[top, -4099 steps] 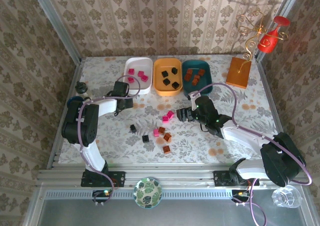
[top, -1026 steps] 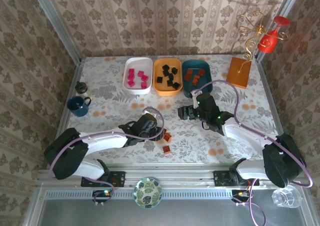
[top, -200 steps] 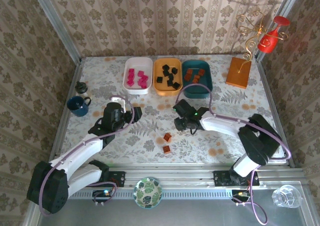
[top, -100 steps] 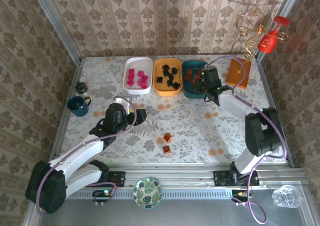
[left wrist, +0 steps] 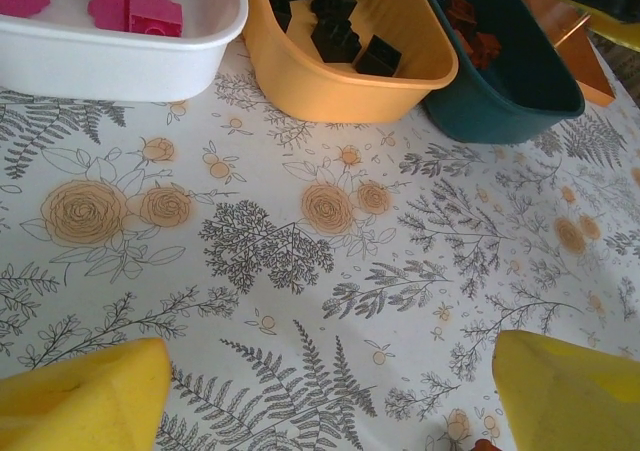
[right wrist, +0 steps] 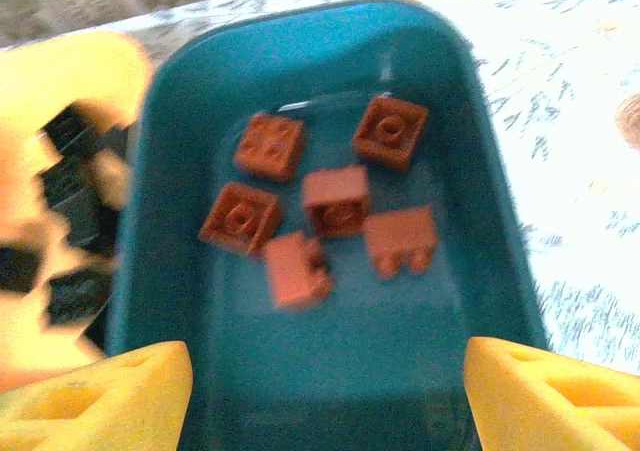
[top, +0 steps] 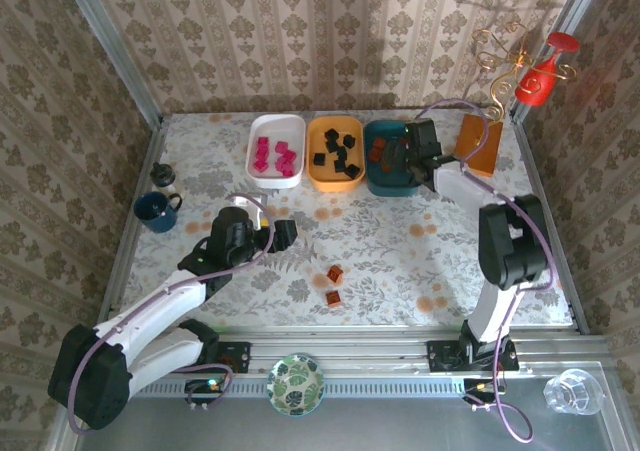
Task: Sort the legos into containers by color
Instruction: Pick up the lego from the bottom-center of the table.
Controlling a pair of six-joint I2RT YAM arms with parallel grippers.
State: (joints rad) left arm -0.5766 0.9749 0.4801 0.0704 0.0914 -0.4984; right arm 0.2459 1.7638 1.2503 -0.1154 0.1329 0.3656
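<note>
Three trays stand in a row at the back: white (top: pixel 276 171) with pink legos (top: pixel 272 153), orange (top: pixel 335 179) with black legos (top: pixel 338 152), and teal (top: pixel 386 186) with brown legos (top: pixel 383 152). My right gripper (top: pixel 392 157) hangs open over the teal tray (right wrist: pixel 497 171), nothing between its fingers (right wrist: pixel 100 396). Several brown legos (right wrist: pixel 335 203) lie below it, one of them blurred (right wrist: pixel 297 268). My left gripper (top: pixel 285 233) is open and empty above bare table (left wrist: pixel 330 401). Two brown legos (top: pixel 335 273) (top: pixel 331 297) lie on the table to its right.
A dark blue mug (top: pixel 155 211) and a small jar (top: pixel 162 176) stand at the left edge. The orange stand with gold wire (top: pixel 478 143) is just right of the teal tray, with a red glass (top: pixel 540 79) behind it. Metal rails border the table.
My right gripper swung from the table's middle up to the teal tray and opened there. My left gripper rose and opened much wider.
</note>
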